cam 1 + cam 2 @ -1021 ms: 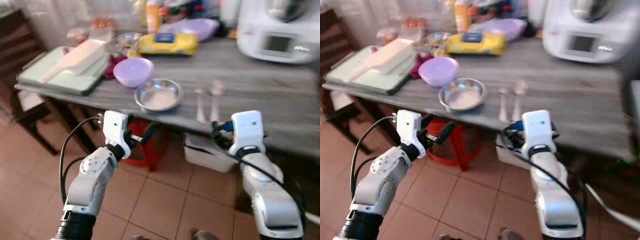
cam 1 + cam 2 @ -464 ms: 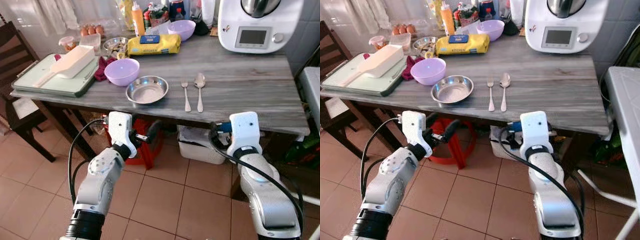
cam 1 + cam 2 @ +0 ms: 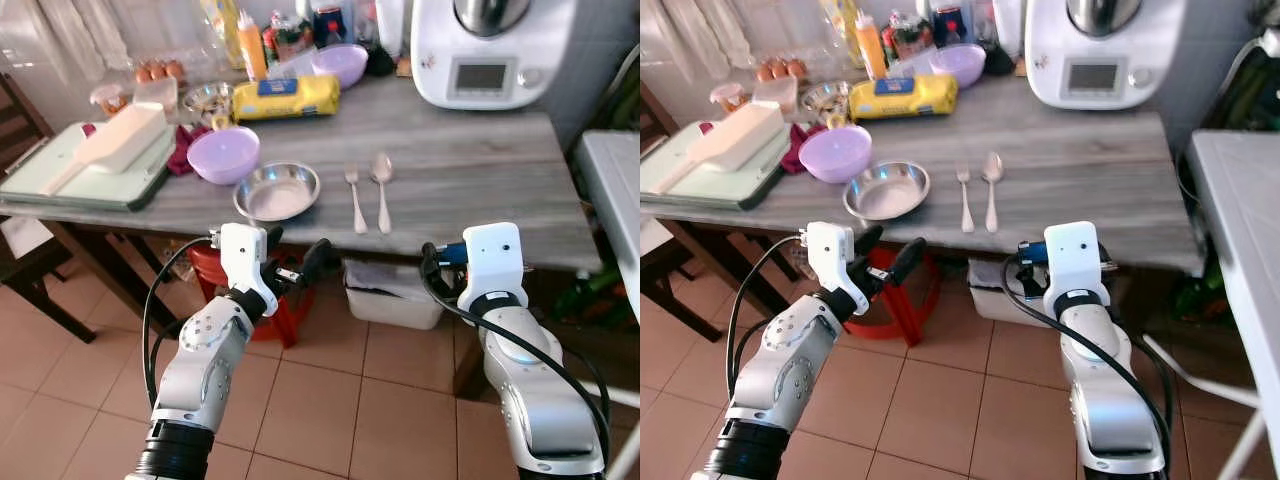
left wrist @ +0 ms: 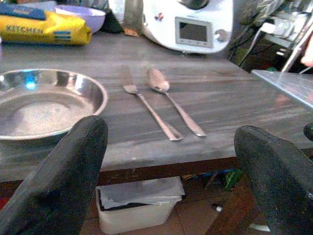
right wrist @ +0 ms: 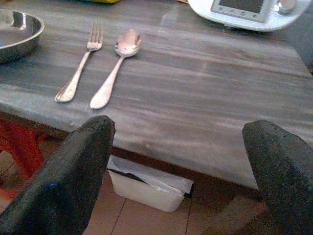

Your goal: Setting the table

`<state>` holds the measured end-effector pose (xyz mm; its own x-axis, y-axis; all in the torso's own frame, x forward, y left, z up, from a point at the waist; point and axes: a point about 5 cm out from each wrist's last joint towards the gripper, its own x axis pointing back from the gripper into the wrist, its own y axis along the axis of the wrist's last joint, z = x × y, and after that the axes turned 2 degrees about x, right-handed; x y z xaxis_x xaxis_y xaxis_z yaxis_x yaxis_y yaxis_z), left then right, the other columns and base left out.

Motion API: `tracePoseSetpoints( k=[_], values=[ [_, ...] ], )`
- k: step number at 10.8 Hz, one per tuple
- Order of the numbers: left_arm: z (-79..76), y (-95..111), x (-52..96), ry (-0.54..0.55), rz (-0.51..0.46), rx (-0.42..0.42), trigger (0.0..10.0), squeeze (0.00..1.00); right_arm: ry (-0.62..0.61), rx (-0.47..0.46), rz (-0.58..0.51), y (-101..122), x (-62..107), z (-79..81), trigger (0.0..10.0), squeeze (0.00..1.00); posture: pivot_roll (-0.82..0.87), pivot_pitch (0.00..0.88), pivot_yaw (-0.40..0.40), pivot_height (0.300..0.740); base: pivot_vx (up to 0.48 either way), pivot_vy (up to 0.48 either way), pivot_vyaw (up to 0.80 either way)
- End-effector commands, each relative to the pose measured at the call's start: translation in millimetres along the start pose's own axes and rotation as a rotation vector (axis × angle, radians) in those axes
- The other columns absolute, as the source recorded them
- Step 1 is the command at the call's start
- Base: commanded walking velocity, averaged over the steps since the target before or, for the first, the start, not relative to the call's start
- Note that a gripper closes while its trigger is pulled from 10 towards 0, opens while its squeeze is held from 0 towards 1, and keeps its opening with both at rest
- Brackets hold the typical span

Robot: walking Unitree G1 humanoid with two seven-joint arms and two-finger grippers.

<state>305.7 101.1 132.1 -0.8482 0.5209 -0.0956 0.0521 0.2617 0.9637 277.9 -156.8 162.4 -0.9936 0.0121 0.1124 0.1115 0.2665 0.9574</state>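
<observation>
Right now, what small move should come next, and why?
Probably lift the right gripper up and forward toward the spoon. Both grippers hang open in front of the table edge, holding nothing, and the spoon and fork lie nearest the right one, beside the steel bowl.

Grey wood-grain table [image 3: 480,170], matt and smooth. Polished metal bowl [image 3: 277,190], bright and mirror-like inside. Shiny metal fork [image 3: 355,194] and spoon [image 3: 382,187] just right of it. Glossy lilac plastic bowl [image 3: 224,154] to the left. Far right, smooth white plastic appliance [image 3: 486,50] with a steel jug. Yellow glossy packet [image 3: 272,96]. Matt terracotta floor tiles [image 3: 330,400]. Matt black rubbery fingers [image 4: 63,176].
</observation>
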Motion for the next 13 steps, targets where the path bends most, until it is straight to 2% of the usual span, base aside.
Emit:
tracePoseSetpoints(
  k=[1, 10, 12, 13],
  values=[
    [3.3, 3, 2.2, -0.003, -0.007, -0.013, 10.0, 0.00, 0.017, -0.003, -0.012, 2, 0.5, 5.7, 10.0, 0.00, -0.14, 0.100, 0.139, 0.740, 0.341, 0.000, 0.00],
    [3.0, 2, 4.2, -0.021, 0.002, -0.014, 10.0, 0.00, 0.029, 0.015, -0.022, 2, 0.7, 9.6, 10.0, 0.00, -0.13, 0.103, 0.141, 0.740, 0.353, 0.000, 0.00],
    [6.0, 1, 18.7, -0.057, 0.022, -0.090, 10.0, 0.00, 0.025, 0.039, -0.025, 4, -1.4, 7.7, 10.0, 0.00, -0.13, 0.102, 0.138, 0.740, 0.000, 0.000, 0.00],
    [10.6, 0, 27.4, -0.060, 0.042, -0.094, 10.0, 0.00, 0.030, 0.046, -0.024, 4, -1.9, 7.7, 10.0, 0.00, -0.13, 0.103, 0.138, 0.740, 0.000, 0.000, 0.00]
  ],
)
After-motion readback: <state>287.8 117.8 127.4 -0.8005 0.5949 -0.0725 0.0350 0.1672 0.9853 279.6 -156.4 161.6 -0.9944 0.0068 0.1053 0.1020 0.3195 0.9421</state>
